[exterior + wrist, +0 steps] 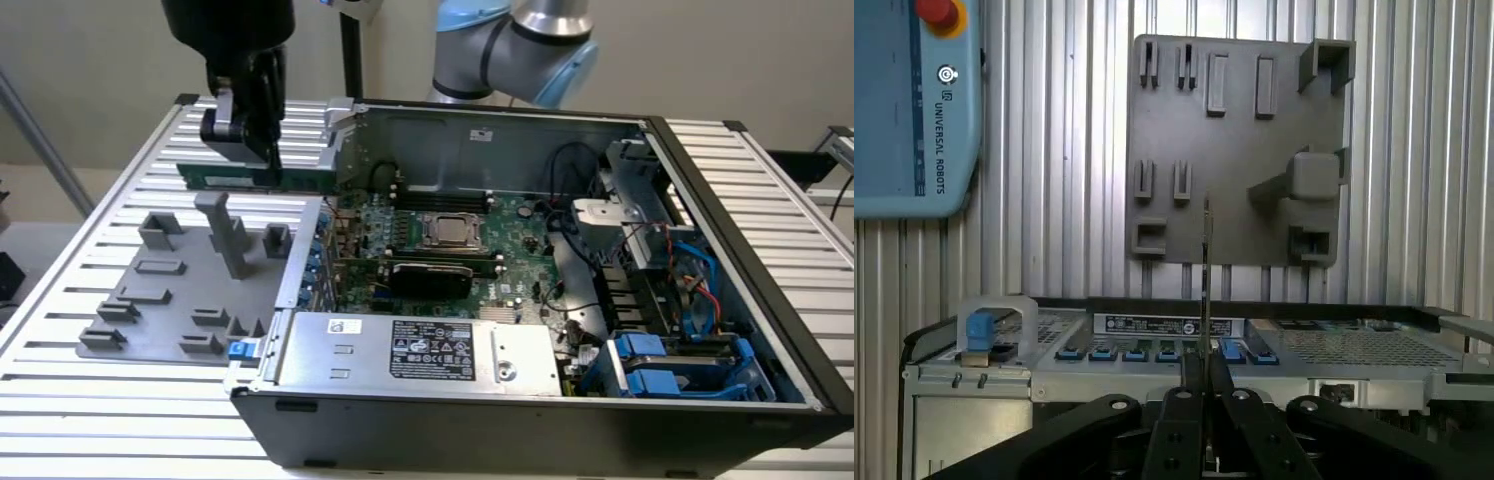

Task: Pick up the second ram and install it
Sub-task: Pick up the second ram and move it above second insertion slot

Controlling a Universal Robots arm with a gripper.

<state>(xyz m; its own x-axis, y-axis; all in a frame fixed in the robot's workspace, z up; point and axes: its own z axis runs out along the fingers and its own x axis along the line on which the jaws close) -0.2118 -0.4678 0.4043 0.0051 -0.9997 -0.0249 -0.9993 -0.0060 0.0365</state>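
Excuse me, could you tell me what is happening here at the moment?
A robot arm's pincer is shut on the second ram, a thin green stick, and holds it on edge in the air. It hangs by the far side of the grey holder plate, at the exterior view's left of the open computer case. The stick is not yet seated on the motherboard inside the case.

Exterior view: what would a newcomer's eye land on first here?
The open black computer case, with its large green motherboard exposed, dominates the exterior view's right. At the exterior view's upper left, the black gripper has its fingers shut on a thin, long green ram stick. It is held level above the grey plastic holder plate on the slatted metal table.
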